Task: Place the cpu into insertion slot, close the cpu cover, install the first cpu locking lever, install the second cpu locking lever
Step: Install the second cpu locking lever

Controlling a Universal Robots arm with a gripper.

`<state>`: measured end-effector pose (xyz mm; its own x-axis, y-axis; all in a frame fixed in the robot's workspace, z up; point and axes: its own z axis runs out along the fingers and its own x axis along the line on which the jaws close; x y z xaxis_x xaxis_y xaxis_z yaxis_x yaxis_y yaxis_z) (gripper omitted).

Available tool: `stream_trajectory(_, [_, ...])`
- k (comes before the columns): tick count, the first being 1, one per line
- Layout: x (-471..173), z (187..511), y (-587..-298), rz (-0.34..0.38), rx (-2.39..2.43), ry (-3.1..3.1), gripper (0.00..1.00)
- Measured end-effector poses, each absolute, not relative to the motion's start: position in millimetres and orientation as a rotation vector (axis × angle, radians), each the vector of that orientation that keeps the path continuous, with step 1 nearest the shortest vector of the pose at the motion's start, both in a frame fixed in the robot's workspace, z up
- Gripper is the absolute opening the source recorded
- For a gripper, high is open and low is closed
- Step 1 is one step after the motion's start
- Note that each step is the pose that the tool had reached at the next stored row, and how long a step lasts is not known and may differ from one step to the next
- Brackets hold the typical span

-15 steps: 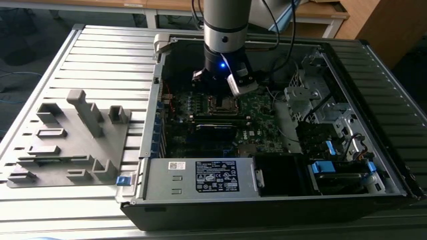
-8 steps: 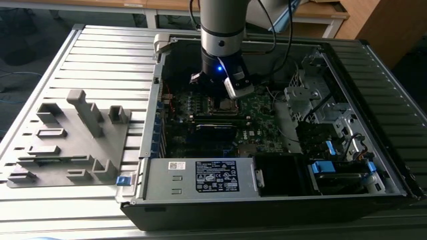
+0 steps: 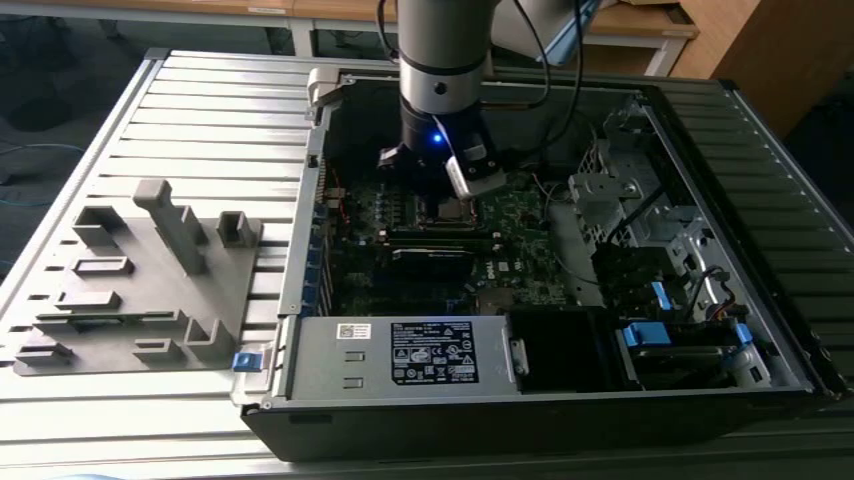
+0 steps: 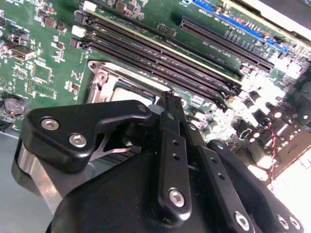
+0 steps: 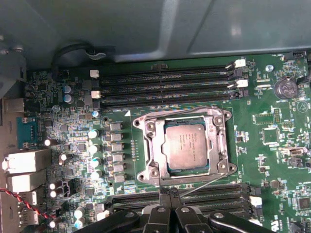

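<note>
Cpu [image 5: 185, 145]: dull silver-grey top. Cpu cover [image 5: 221, 141]: bright silver frame. Motherboard [image 5: 272, 145]: green, dotted with small silver components. Memory slots [image 5: 165, 87]: black. Tool [image 5: 169, 208]: black, silver screw heads. Bench [image 3: 200, 130]: grey, ribbed. Fixture tray [image 3: 134, 290]: plain grey.

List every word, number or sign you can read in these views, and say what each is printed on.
Only "DELL" can be quoted; all other print is too small or blurred to read.
black label on the grey box, exterior view: too small to read.
white sticker beside it: unreadable.
cpu top, first wrist view: lines of print, blurred.
green circuit board: white "DELL", exterior view; other tiny white markings, unreadable.
</note>
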<state>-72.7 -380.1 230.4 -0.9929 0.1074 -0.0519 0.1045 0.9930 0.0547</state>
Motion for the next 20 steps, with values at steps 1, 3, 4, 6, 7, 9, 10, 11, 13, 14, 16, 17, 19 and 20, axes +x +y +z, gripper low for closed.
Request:
stream_trajectory(1, [-73.1,230.3,-380.2,0.080,0.164,3.081,0.11])
stream_trajectory(3, [-74.4,229.9,-380.2,0.080,0.164,3.081,0.11])
stream_trajectory(4, [-75.1,229.7,-380.2,0.080,0.164,3.081,0.11])
stream_trajectory(6, [-76.6,229.0,-380.2,0.080,0.164,3.081,0.11])
stream_trajectory(7, [-77.3,228.5,-380.2,0.080,0.164,3.081,0.11])
stream_trajectory(9, [-78.6,226.7,-380.2,0.080,0.164,3.080,0.11])
stream_trajectory(10, [-79.2,225.4,-380.2,0.080,0.164,3.081,0.11])
stream_trajectory(11, [-79.6,223.7,-380.3,0.080,0.164,3.081,0.11])
stream_trajectory(13, [-80.4,220.1,-380.3,0.080,0.164,3.081,0.11])
stream_trajectory(14, [-80.8,218.6,-380.4,0.080,0.164,3.081,0.11])
stream_trajectory(16, [-81.4,216.7,-380.4,0.080,0.164,3.080,0.11])
stream_trajectory(17, [-81.8,216.1,-380.4,0.080,0.164,3.080,0.11])
stream_trajectory(19, [-82.3,215.1,-380.4,0.080,0.164,3.081,0.11])
stream_trajectory(20, [-82.5,214.5,-380.3,0.080,0.164,3.080,0.11])
